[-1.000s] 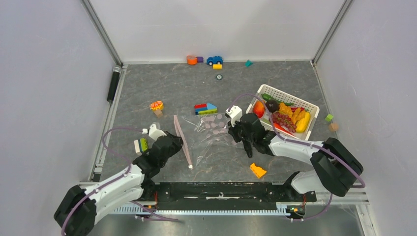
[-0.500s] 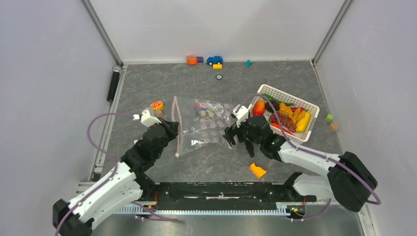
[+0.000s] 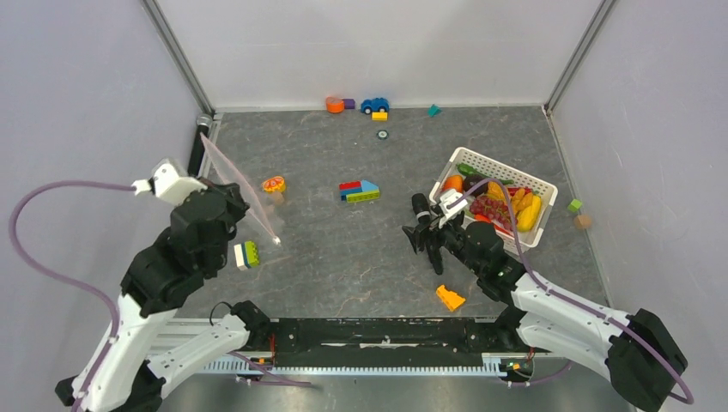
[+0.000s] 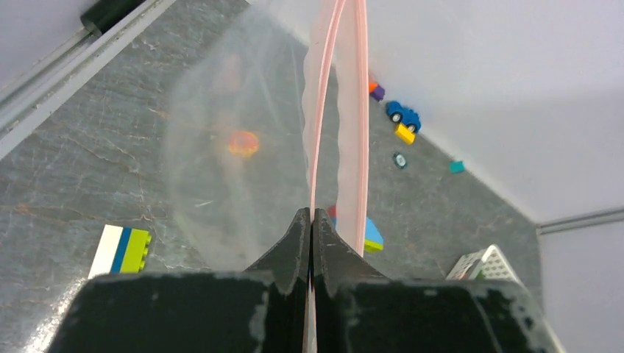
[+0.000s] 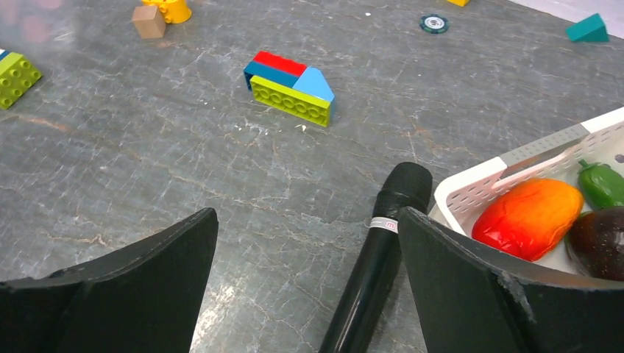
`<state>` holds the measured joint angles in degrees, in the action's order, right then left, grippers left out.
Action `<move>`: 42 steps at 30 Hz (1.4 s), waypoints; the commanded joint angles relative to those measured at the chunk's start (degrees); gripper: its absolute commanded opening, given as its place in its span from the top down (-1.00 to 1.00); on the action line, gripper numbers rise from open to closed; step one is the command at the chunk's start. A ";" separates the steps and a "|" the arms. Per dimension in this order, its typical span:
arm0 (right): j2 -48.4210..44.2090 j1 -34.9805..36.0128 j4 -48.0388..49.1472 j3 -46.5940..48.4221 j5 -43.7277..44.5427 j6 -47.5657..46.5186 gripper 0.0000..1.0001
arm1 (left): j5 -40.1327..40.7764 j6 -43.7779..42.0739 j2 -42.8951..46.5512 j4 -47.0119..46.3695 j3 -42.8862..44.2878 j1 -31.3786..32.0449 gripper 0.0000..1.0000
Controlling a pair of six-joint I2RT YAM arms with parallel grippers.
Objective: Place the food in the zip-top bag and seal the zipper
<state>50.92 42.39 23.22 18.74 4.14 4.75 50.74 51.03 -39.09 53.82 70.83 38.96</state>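
Note:
The zip-top bag (image 3: 232,167) hangs in the air at the left, clear and floppy. My left gripper (image 3: 227,199) is raised and shut on its mouth edge. In the left wrist view the jaws (image 4: 310,213) pinch the pink zipper (image 4: 360,110), and the bag (image 4: 235,169) stretches away from them. The food lies in the white basket (image 3: 515,172): an orange-red fruit (image 5: 528,218), a green pepper (image 5: 602,184) and a dark purple piece (image 5: 600,243). My right gripper (image 3: 427,240) stands open and empty just left of the basket, low over the table (image 5: 307,217).
A black marker-like cylinder (image 5: 379,250) lies by my right finger, against the basket. Stacked bricks (image 3: 359,190) sit mid-table, an orange wedge (image 3: 449,298) near the front, a white-green brick (image 3: 245,254) and an orange-red round piece (image 3: 274,184) at the left. Small toys (image 3: 374,106) line the back wall.
The left arm has lifted the bag off the table, up and to the left. The right gripper has opened, let go of the bag and drawn back toward the basket.

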 commanded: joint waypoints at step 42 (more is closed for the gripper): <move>28.73 1.45 18.46 12.58 -10.49 22.06 -0.96 | -51.58 -13.55 -30.95 -42.37 -20.30 2.17 0.96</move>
<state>77.45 42.89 40.64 28.84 -8.34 25.82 -1.80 40.34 -74.78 15.62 51.31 40.75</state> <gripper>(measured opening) 0.979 0.034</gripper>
